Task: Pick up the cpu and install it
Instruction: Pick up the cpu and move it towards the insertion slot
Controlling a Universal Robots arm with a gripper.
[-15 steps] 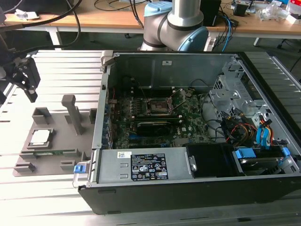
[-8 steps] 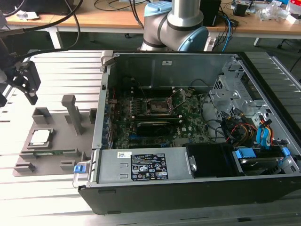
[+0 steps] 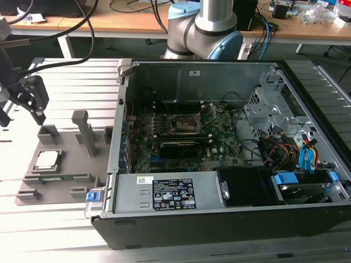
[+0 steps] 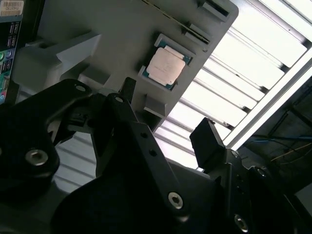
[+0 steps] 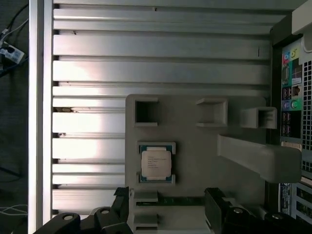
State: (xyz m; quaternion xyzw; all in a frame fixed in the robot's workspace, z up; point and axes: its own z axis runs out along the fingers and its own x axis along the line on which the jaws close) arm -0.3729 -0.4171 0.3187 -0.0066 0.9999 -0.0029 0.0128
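Grey fixture tray (image 3: 82,189) first: the cpu (image 3: 46,160) lies flat in its own square pocket, silver top up, and in both wrist views it reads the same, cpu (image 5: 156,163) framed by a thin rim, cpu (image 4: 165,67) seated level. Beside that pocket a thin green strip (image 3: 61,177) rests in a long slot, and hollow square pockets (image 5: 145,112) line the tray's far side. The end effector (image 5: 168,199) hangs over the tray with its black fingers (image 5: 122,196) spread wide, nothing between them, above the cpu and clear of it. On to the open computer case (image 3: 219,211): green motherboard (image 3: 219,148) on its floor, black socket (image 3: 185,123) with its metal frame near the middle, a long black card (image 3: 178,147) just below it in the exterior view, bundled cables (image 3: 274,150) and blue-tabbed drive bays (image 3: 307,161) on the exterior view's right. Everything rests on a slatted aluminium surface (image 3: 49,230); behind it the arm's base (image 3: 205,30) rises, and a wooden surface (image 3: 109,22) strewn with cables runs along the back. The tray lies just beside the case's wall, on the exterior view's left, with a tall grey post (image 3: 82,130) standing between the cpu and that wall. Bare slats stretch away from the tray's other sides.
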